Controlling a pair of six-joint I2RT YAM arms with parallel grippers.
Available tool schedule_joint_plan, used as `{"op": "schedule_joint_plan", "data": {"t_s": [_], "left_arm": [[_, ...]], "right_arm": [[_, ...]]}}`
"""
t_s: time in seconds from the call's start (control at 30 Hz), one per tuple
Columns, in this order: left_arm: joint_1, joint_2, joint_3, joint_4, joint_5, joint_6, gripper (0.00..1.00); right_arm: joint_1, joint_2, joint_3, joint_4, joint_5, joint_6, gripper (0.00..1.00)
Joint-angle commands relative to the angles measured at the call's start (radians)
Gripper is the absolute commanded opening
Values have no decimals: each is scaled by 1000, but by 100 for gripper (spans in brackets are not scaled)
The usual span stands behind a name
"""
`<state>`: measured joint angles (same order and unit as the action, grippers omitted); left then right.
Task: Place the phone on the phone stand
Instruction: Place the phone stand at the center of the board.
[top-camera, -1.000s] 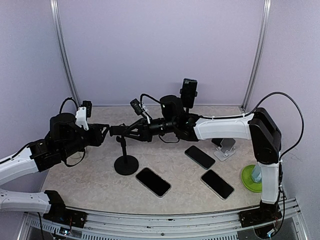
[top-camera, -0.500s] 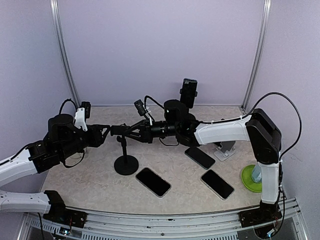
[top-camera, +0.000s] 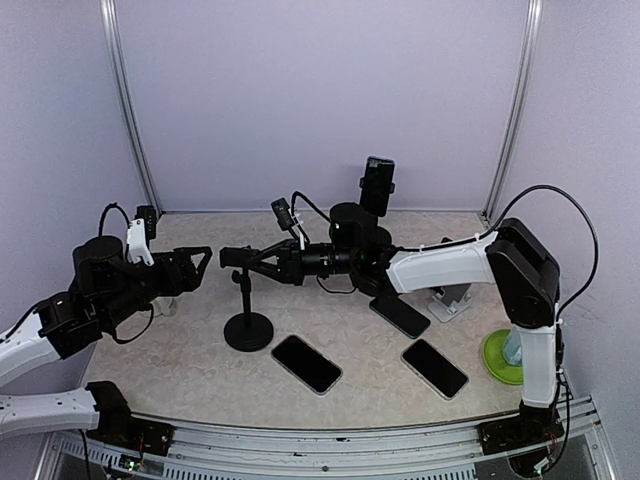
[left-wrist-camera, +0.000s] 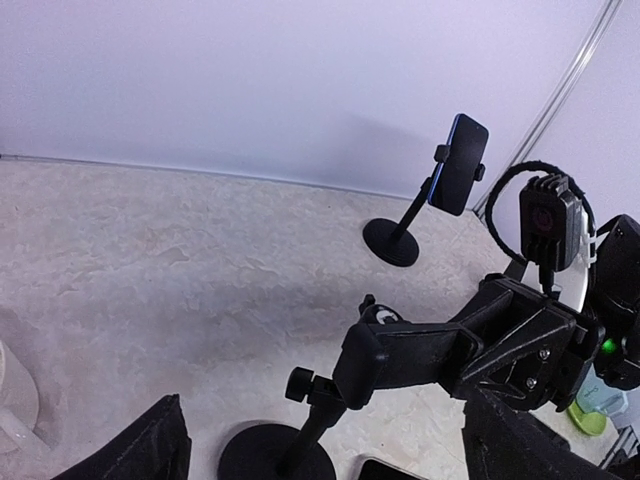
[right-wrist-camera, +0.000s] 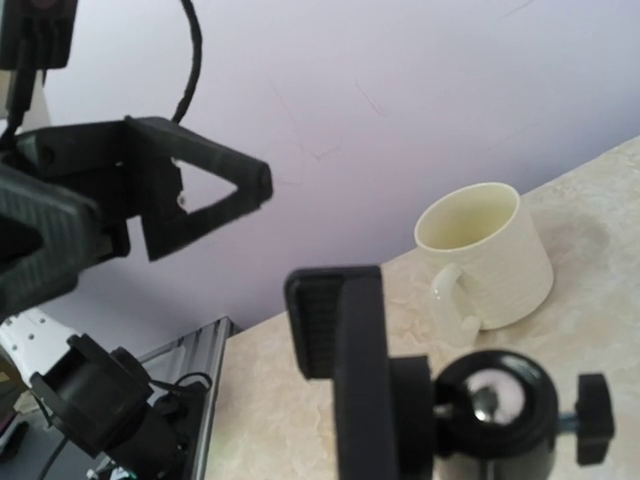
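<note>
A black phone stand stands at the table's left middle, with a round base (top-camera: 249, 330) and a clamp head (top-camera: 233, 257) on top. My right gripper (top-camera: 253, 260) reaches across from the right and is shut on that clamp (left-wrist-camera: 400, 352). My left gripper (top-camera: 198, 267) hangs open just left of the clamp, apart from it, nothing between its fingers (left-wrist-camera: 150, 450). Three dark phones lie flat on the table: one near the stand's base (top-camera: 307, 363), one further right (top-camera: 434, 368), one under the right arm (top-camera: 400, 315). The right wrist view shows the clamp (right-wrist-camera: 340, 350) close up.
A second black stand at the back holds a phone (top-camera: 377, 185) upright. A white stand (top-camera: 455, 298) and a green round object (top-camera: 503, 356) sit at the right. A cream mug (right-wrist-camera: 485, 255) stands at the left, behind the left gripper.
My left gripper has opened wide and drawn back to the left, away from the clamp. The right gripper still holds the clamp in about the same place.
</note>
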<state>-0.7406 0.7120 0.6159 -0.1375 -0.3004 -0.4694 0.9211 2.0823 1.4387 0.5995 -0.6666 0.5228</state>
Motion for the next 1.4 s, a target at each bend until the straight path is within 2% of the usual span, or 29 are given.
{"op": "schedule_joint_plan", "data": {"t_s": [0.0, 0.23, 0.53, 0.7, 0.87, 1.07, 1.23, 1.37], "left_arm": [[-7, -42, 1, -41, -36, -25, 98], [-18, -78, 17, -80, -86, -40, 99], [-22, -179, 120, -190, -174, 36, 99], [-22, -187, 97, -195, -139, 33, 99], [-23, -207, 39, -161, -129, 15, 99], [-23, -214, 8, -140, -121, 7, 99], [-23, -223, 3, -142, -125, 10, 99], [-23, -228, 2, -141, -129, 18, 99]], "right_arm": [[55, 64, -53, -98, -41, 130, 0], [65, 75, -44, -117, -25, 128, 0], [72, 44, -13, -147, 15, 136, 0], [74, 66, 1, -115, 15, 169, 0], [85, 72, -79, 0, 38, 220, 0], [111, 113, -88, 68, 26, 250, 0], [107, 53, -28, -74, 80, 106, 0], [53, 16, 60, -186, 97, -3, 0]]}}
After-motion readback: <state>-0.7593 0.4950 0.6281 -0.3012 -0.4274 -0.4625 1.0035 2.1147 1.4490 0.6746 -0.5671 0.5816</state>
